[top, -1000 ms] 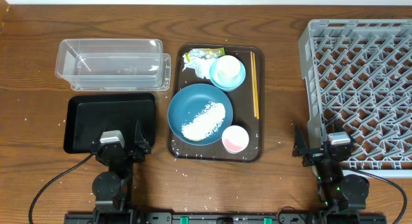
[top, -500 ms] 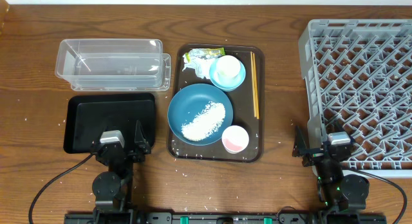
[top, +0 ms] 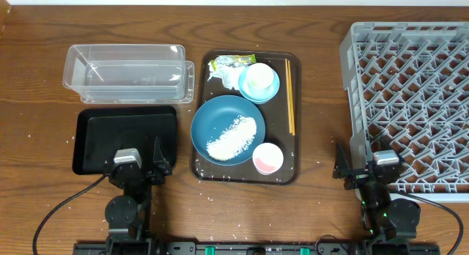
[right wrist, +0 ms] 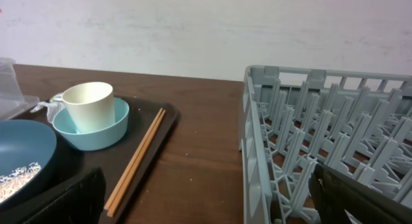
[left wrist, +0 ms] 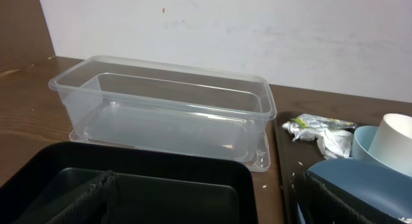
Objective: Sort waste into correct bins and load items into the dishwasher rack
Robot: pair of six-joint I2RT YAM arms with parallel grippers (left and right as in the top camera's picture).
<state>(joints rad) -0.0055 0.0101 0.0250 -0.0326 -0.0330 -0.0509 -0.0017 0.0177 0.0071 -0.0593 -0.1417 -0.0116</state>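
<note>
On the right side of the table stands the light-grey rack (top: 410, 94), a big square crate with a lattice of upright pegs and nothing in it. Mid-table lies a brown tray (top: 201, 171) that carries the dishes. To its left are the two bins: a clear plastic tub (top: 124, 64) at the far side and a shallow black tray (top: 124, 127) touching its near edge, both bare inside.

The round blue dish (top: 216, 123) fills the near left part of the brown tray, with a patch of white rice (top: 234, 135) heaped in its bowl. Stray grains dot the table near the tray. Thin wooden chopsticks (top: 291, 97) lie side by side along the tray's right edge. A small light-blue bowl (top: 271, 86) sits at the far side with a white cup (top: 256, 79) standing upright inside it. An upright pink cup (top: 267, 158) occupies the near right corner. At the far left corner rests the green-yellow wrapper (top: 233, 62), and a crumpled white tissue (left wrist: 331, 141) lies just beside it, against the bowl.

The left gripper (top: 137, 167) hangs over the near edge of the black tray, fingers spread wide and holding nothing. The right gripper (top: 364, 171) sits by the rack's near left corner, likewise spread wide and empty.
</note>
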